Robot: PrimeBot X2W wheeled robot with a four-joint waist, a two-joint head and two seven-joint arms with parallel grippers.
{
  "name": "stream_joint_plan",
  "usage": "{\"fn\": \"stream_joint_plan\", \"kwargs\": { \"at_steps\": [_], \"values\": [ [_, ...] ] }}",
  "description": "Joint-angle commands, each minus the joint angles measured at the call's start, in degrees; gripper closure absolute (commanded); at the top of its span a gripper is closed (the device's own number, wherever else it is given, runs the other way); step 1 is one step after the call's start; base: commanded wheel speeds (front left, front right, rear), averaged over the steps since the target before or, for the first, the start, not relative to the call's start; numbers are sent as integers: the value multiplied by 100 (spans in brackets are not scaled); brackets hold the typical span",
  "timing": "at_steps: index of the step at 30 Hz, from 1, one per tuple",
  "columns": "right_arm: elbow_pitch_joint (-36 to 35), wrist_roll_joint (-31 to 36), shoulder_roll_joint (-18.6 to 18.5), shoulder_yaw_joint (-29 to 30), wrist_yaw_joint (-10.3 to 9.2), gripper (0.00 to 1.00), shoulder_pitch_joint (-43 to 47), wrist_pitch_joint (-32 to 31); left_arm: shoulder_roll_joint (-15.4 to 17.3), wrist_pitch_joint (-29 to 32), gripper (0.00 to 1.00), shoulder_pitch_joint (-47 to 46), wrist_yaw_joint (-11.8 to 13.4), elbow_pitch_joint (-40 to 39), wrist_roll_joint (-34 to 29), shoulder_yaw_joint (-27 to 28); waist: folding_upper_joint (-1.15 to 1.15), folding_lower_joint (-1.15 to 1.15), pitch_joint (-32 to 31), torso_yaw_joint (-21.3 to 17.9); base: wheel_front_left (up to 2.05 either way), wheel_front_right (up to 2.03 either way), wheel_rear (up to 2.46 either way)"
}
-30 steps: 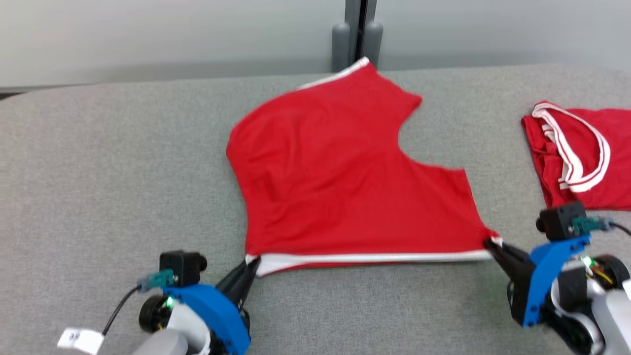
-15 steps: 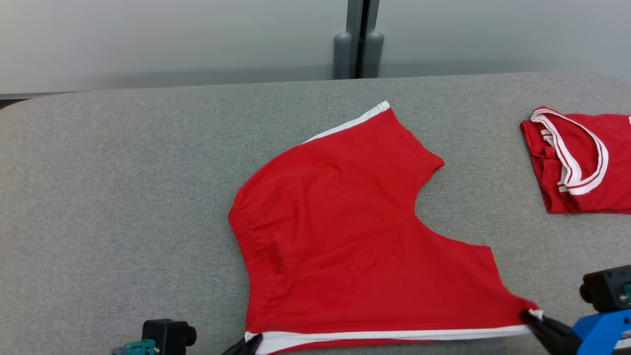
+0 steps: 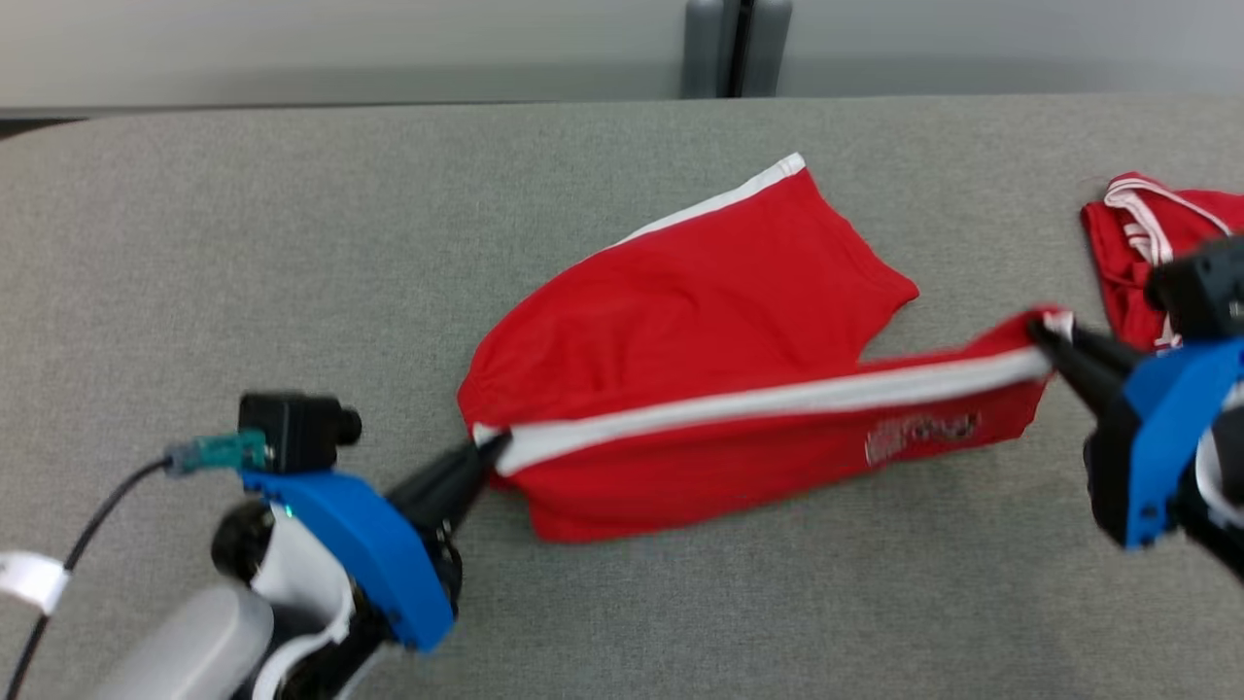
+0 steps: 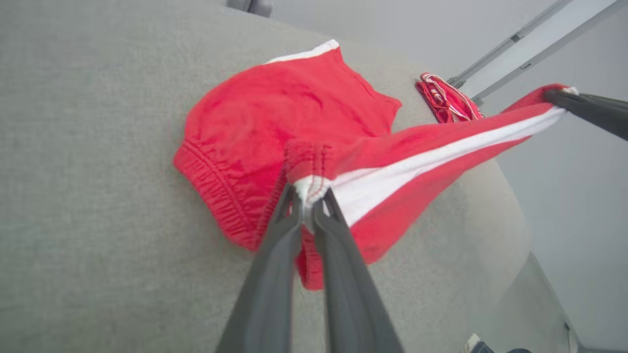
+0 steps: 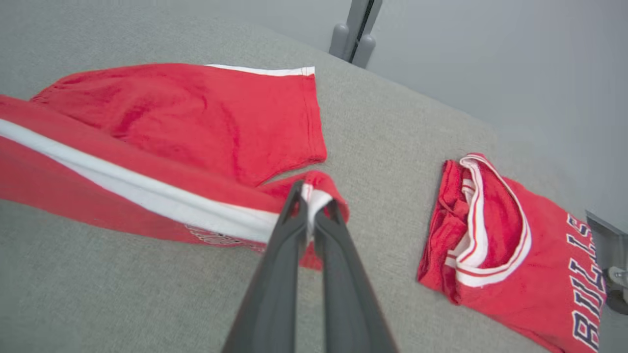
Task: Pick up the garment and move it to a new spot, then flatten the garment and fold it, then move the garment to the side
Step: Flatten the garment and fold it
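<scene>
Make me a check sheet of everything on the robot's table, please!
Surface: grey fabric table.
Job's things: red shorts with a white stripe; the striped edge is lifted and stretched between the grippers, the rest lies on the table.
Clutter: folded red jersey at the table's right end, apart from the shorts.
Grippers: left gripper shut on the waist corner; right gripper shut on the hem corner.
Cables: dark cable with a white tag by the left wrist.
Surroundings: pale wall and a grey post behind the table.
</scene>
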State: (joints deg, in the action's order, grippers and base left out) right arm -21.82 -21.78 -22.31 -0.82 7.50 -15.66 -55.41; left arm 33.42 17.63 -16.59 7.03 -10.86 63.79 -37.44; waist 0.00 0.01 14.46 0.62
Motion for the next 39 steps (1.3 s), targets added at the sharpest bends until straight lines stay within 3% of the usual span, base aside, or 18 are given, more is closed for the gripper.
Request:
{"fn": "stream_joint_plan", "kwargs": {
  "at_steps": [1,9,16,27,28,29,31,39],
  "values": [
    [137,67,-121,-84,-1,100,-289,139,23,9,100,-239,-10,124,-184,30,0,-1,128,75,0,0,0],
    [1625,149,-201,-736,-1,100,-1851,1077,-719,-577,100,-958,243,966,-795,-67,0,-1,540,398,0,0,0],
    [2654,218,-96,-885,0,100,-2627,1742,-1363,-1067,100,-1262,141,1687,-802,-28,0,-1,858,674,0,0,0],
    [4057,229,-9,-1101,-1,100,-3397,2504,-1817,-1413,100,-1696,-80,2652,-899,-109,0,-1,1130,960,0,0,0],
    [4169,214,11,-1129,-1,46,-3427,2546,-1856,-1432,98,-1711,-95,2726,-889,-114,0,-1,1140,972,0,0,0],
    [4260,188,32,-1141,-1,0,-3467,2593,-1881,-1443,82,-1740,-129,2783,-887,-118,0,-1,1150,980,0,0,0],
    [4439,172,56,-1182,0,0,-3547,2695,-1914,-1491,0,-1811,-179,2886,-925,-140,0,-1,1164,995,0,0,0],
    [4986,-55,93,-1284,0,0,-3562,3119,-1983,-1805,0,-1714,-449,3143,-928,-161,0,-1,989,993,0,0,0]
  ]
}}
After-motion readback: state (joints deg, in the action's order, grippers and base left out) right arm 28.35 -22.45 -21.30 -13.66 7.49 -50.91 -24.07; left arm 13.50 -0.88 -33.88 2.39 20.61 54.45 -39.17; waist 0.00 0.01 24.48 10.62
